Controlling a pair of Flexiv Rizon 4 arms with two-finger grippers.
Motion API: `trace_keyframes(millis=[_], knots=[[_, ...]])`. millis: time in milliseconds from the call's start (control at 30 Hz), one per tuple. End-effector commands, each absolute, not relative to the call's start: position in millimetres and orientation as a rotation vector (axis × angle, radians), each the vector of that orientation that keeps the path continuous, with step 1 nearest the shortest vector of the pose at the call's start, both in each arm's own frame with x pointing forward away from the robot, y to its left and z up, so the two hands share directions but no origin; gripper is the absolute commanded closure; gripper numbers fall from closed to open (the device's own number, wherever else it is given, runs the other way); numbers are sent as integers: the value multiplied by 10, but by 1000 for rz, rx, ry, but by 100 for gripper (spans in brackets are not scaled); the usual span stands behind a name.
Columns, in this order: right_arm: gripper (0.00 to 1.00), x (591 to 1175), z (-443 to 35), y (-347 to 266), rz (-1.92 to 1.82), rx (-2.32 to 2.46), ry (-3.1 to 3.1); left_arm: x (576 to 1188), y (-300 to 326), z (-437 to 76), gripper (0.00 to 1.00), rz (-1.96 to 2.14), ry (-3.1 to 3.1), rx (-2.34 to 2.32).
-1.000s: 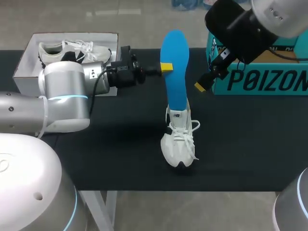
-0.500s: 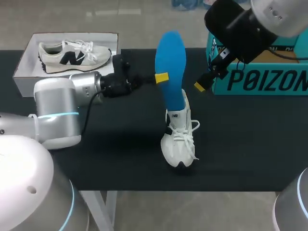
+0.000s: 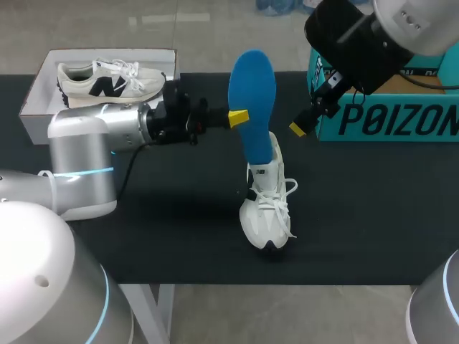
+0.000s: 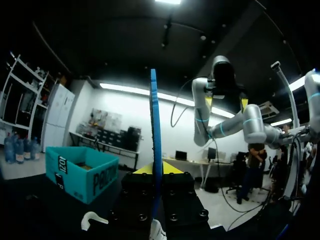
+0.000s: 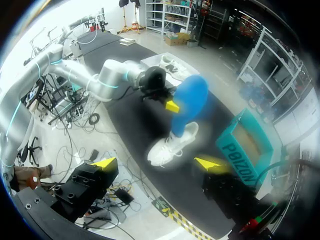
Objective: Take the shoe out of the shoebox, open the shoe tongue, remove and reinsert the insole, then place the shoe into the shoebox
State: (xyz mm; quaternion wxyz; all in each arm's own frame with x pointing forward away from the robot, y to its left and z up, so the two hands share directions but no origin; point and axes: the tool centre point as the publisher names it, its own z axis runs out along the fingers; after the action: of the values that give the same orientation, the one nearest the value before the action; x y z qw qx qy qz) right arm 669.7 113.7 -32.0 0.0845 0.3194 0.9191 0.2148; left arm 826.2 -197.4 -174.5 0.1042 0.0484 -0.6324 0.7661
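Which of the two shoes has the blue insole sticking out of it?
The white shoe on the black table, at its middle: the blue insole rises from it. The other shoe lies in the white shoebox at far left.

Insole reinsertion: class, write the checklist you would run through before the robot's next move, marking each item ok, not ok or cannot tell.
1. Left gripper shut on the insole: ok, its edge sits between both fingers in the left wrist view.
2. Insole's lower end inside the shoe: ok.
3. Shoe standing on its sole on the table: ok.
4. Right gripper steadying the shoe: not ok, it is open, raised and apart from it.
5. Shoe's opening wide enough for the insole to slide in: cannot tell, the insole hides it.
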Motion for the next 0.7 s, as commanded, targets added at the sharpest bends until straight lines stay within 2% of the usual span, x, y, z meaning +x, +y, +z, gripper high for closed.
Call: trace_keyframes(millis=[33, 600, 700], knots=[[0, 6711, -321, 1153, 636, 955, 2743, 8269, -1974, -1747, 100, 2258, -1864, 142], [0, 6711, -321, 1153, 636, 955, 2743, 8269, -1974, -1747, 100, 2258, -1864, 142], [0, 6711, -321, 1153, 636, 955, 2743, 8153, -1989, -1631, 100, 2355, -1991, -214]])
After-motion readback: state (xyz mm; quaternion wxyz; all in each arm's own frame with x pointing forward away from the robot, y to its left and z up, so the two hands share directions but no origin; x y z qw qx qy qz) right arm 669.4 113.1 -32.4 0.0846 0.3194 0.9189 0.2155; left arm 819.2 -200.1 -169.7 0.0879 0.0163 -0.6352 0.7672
